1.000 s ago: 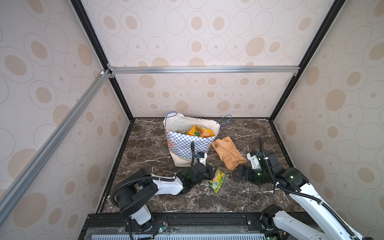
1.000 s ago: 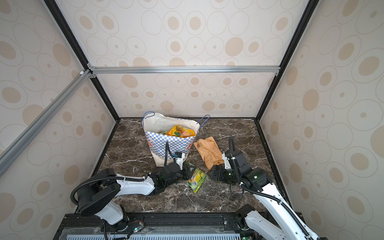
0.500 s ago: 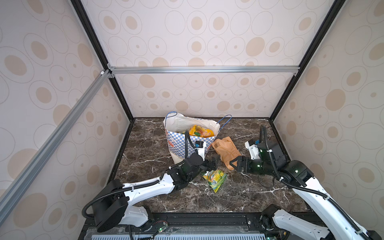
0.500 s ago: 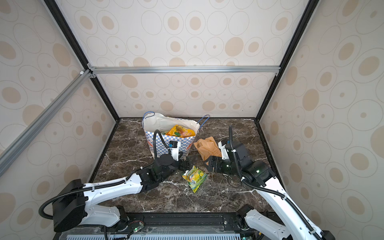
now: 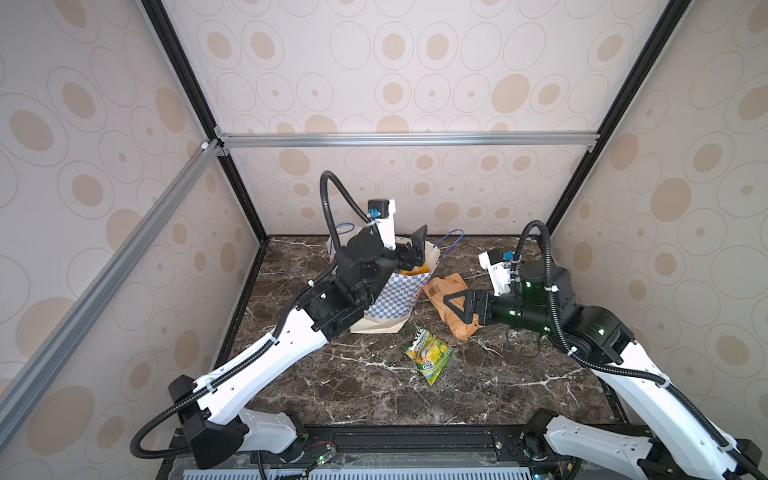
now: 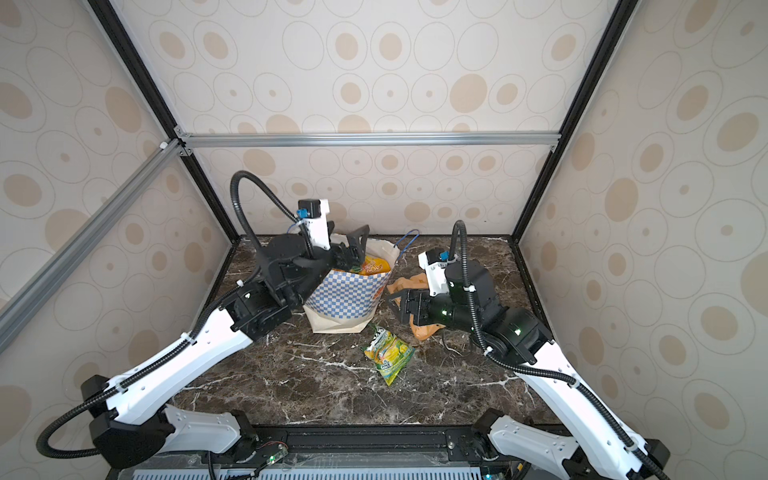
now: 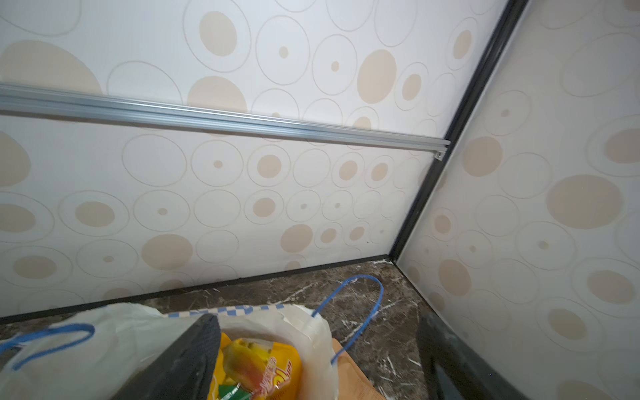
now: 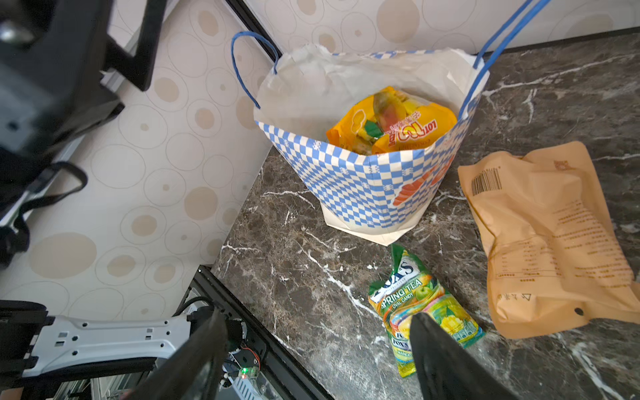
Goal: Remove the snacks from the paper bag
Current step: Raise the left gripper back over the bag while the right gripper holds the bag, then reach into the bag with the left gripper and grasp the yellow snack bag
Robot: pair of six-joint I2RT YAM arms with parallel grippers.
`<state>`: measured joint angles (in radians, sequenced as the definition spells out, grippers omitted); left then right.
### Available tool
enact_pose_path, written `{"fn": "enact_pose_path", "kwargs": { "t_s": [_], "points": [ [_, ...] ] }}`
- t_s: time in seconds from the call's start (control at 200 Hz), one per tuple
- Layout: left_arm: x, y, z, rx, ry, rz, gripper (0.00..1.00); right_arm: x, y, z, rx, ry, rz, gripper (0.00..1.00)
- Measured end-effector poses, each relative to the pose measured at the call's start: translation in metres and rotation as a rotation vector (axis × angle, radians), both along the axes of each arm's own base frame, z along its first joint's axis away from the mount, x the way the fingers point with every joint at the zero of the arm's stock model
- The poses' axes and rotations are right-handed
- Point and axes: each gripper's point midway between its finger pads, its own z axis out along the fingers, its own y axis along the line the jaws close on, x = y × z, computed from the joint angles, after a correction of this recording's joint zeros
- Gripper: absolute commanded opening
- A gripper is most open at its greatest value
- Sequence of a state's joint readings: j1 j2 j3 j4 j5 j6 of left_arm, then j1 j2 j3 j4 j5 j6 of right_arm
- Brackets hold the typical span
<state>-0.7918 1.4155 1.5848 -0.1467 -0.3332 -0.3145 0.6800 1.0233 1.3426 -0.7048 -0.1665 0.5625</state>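
Two snacks (image 6: 388,353) were laid out on the marble tabletop (image 5: 353,386): a green-yellow candy packet (image 5: 428,353) in front of the upright paper bag (image 5: 395,299), a tan pouch (image 5: 440,286) beside it. A yellow-orange packet (image 8: 398,124) was seen inside the bag. The left gripper (image 5: 415,251) was held wide at the bag's mouth, the right gripper (image 5: 451,309) wide near the pouch.

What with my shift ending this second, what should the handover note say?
Left pincer: open, empty, at the paper bag's mouth.
Right pincer: open, empty, above the tan pouch.
Done: tan pouch and Fox's Spring Tea candy packet lie on the marble table beside the upright bag.
To do: yellow-orange packet visible inside the bag, possibly more beneath.
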Motion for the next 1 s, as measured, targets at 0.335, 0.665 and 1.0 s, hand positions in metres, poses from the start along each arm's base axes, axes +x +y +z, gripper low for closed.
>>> {"fn": "enact_pose_path", "kwargs": {
  "t_s": [0.335, 0.665, 1.0],
  "points": [
    [0.095, -0.031, -0.063, 0.264, 0.263, 0.011, 0.86, 0.011, 0.005, 0.001, -0.019, -0.011, -0.014, 0.86],
    [0.112, -0.012, -0.179, 0.454, 0.575, 0.008, 0.85, 0.012, 0.004, 0.0, -0.024, -0.012, -0.021, 0.86],
    [0.1, 0.014, -0.257, 0.534, 0.771, -0.003, 0.85, 0.013, 0.005, -0.001, -0.022, -0.012, -0.02, 0.86]
  ]
}}
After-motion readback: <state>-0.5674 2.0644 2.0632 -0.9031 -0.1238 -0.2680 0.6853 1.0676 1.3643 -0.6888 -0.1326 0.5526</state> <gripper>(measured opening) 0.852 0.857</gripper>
